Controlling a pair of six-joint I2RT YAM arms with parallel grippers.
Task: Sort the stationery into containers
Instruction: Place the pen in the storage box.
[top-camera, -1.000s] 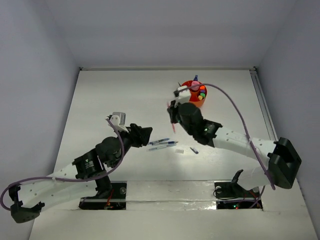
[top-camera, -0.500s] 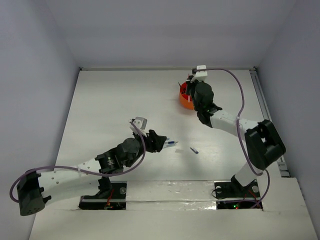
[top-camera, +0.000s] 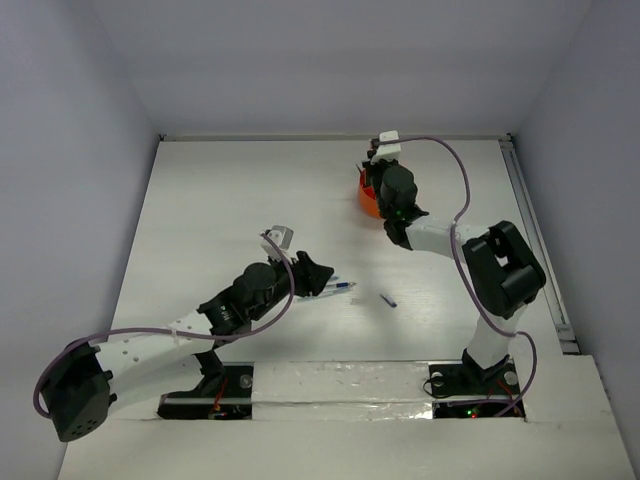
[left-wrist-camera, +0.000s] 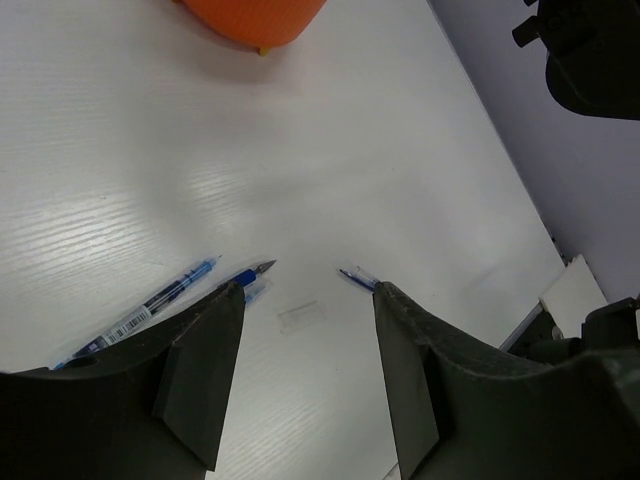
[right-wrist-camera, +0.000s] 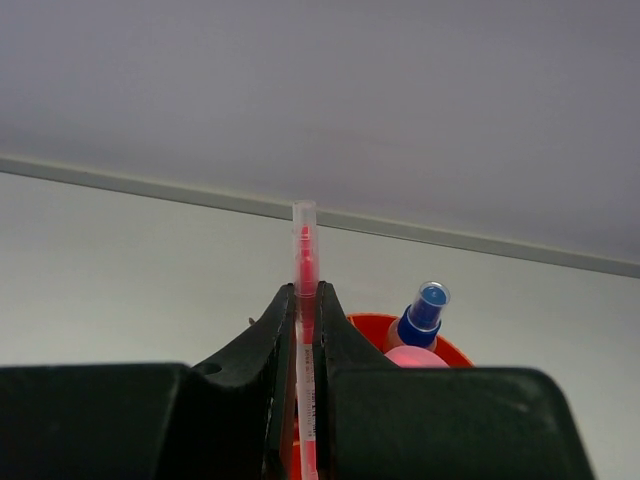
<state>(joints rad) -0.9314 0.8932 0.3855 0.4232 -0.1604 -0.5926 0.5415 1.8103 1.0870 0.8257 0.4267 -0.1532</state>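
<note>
Now right end effector (right-wrist-camera: 305, 305) has carried red pen (right-wrist-camera: 303, 240) to orange tub (top-camera: 368, 203).

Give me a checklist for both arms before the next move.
1. Right gripper clamped on red pen: ok.
2. Right gripper over orange tub: ok.
3. Which compartment lies under the red pen: cannot tell.
4. Blue-capped bottle apart from the red pen: ok.
5. Left gripper open: ok.
6. Blue pen centred between the left gripper's fingers: not ok, it lies by one fingertip.
</note>
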